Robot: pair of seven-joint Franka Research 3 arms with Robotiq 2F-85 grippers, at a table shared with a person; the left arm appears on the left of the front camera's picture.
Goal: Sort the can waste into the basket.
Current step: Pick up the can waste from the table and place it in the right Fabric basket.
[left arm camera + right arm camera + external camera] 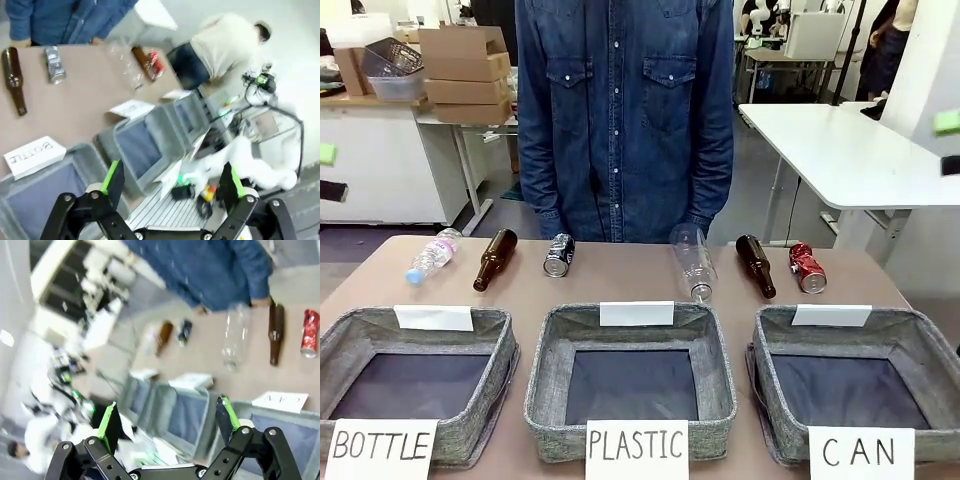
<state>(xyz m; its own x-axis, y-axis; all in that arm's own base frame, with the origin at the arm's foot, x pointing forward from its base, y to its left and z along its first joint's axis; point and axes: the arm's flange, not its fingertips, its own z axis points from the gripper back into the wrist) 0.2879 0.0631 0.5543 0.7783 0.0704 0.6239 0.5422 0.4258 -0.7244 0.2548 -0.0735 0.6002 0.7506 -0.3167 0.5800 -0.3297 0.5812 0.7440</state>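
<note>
Two cans lie on their sides along the table's far edge. The black-and-silver can (558, 255) (54, 64) (184, 332) is left of centre. The red can (807, 267) (156, 62) (310, 333) lies at the far right, just behind the grey basket (905, 328) (197, 107) (245, 410) signed "CAN", whose dark inside holds nothing. My left gripper (171, 180) hangs open above the near left baskets, holding nothing. My right gripper (167, 416) is open too, high above the near right side and well short of the cans.
Two like baskets signed "BOTTLE" (350, 335) and "PLASTIC" (545, 340) stand left of the "CAN" one. Two brown glass bottles (495, 259) (755, 265) and two clear plastic bottles (432, 255) (692, 262) lie among the cans. A person in a denim shirt (625, 110) stands at the far edge.
</note>
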